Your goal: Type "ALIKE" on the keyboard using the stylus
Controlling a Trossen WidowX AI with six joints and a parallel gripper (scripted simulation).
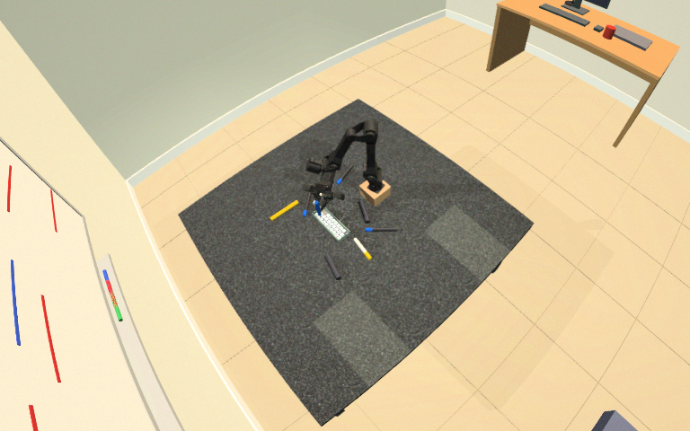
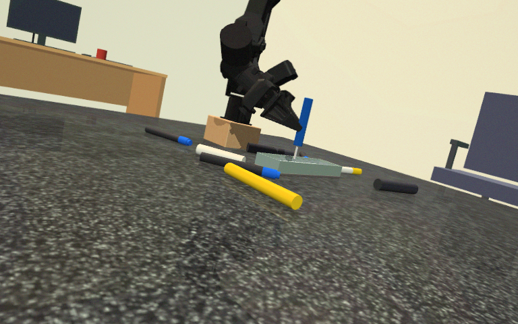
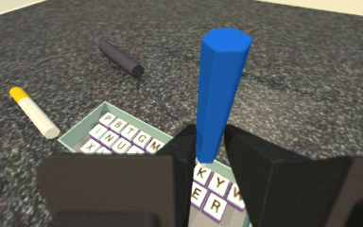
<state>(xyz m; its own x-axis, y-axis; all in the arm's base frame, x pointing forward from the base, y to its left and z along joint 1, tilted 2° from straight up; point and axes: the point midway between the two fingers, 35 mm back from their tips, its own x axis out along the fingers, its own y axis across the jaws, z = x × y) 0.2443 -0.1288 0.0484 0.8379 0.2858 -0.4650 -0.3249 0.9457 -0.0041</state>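
My gripper (image 1: 319, 202) (image 2: 300, 127) (image 3: 209, 130) is shut on the blue stylus (image 1: 317, 206) (image 2: 304, 118) (image 3: 219, 90). The stylus stands nearly upright, leaning slightly, with its thin pale tip down inside the keyboard's rim. The keyboard (image 1: 332, 224) (image 2: 309, 169) (image 3: 77, 127) has white lettered keys in a grey-green tray. In the wrist view the tip is at the far edge of the K key (image 3: 201, 171), beside the Y key (image 3: 219, 183). Whether K is pressed down I cannot tell. The E key (image 3: 197, 194) shows partly; my fingers hide the middle keys, and I see no A or L.
A yellow stick (image 1: 284, 209) (image 2: 263, 185) and a black pen with a blue end (image 2: 244, 165) lie beside the keyboard. A white-and-yellow pen (image 1: 362, 248) (image 3: 35, 113) and a black stick (image 1: 332, 267) (image 2: 396, 186) (image 3: 120, 59) lie beyond its other end. More pens lie around the wooden base block (image 1: 375, 191) (image 2: 232, 133).
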